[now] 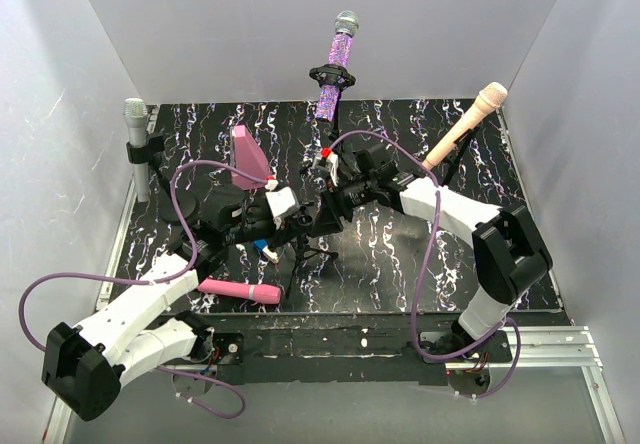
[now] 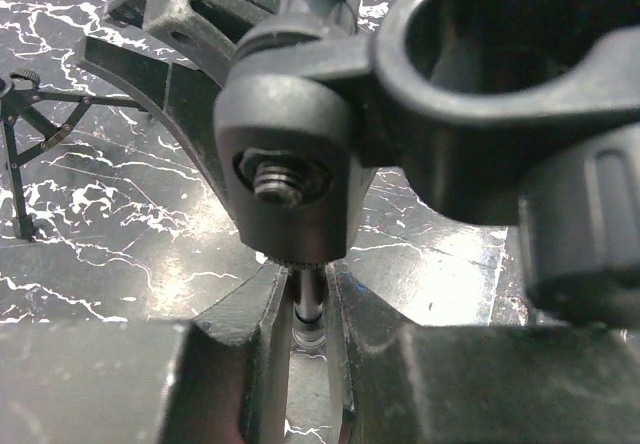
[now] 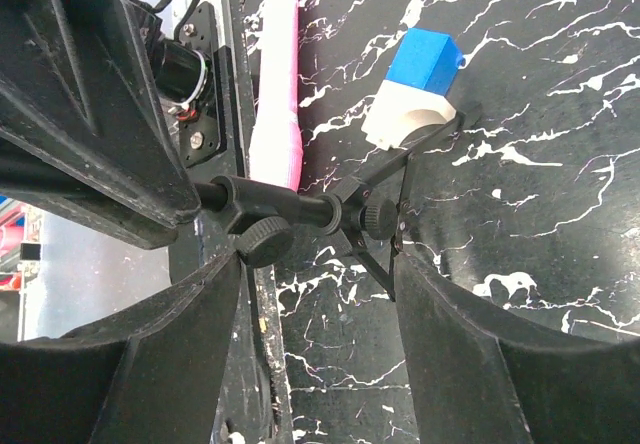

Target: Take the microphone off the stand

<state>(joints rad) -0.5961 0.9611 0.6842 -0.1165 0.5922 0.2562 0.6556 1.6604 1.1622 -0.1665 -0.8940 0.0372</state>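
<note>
four microphones in all: a grey one point(image 1: 135, 119) on the left, a purple one point(image 1: 340, 49) at the back and a peach one point(image 1: 470, 119) on the right each sit in their own holders, and the pink microphone point(image 1: 240, 291) lies flat on the table point(image 1: 400, 254) near its front edge, just left of the small stand point(image 1: 303, 254) in the middle. that stand's clip point(image 2: 480, 94) is an empty ring.

two arms meet at the stand. the left claw point(image 2: 308, 354) is narrow, its fingers point(image 2: 270, 354) pinched on the thin rod under the clip. the right claw point(image 3: 320, 304) is wide, its fingers on either side of the stand's knobbed joint; i cannot tell if they touch it.

one blue and white block point(image 3: 420, 84) lies beside the stand's legs. two purple cables point(image 1: 430, 254) loop over the arms.
</note>
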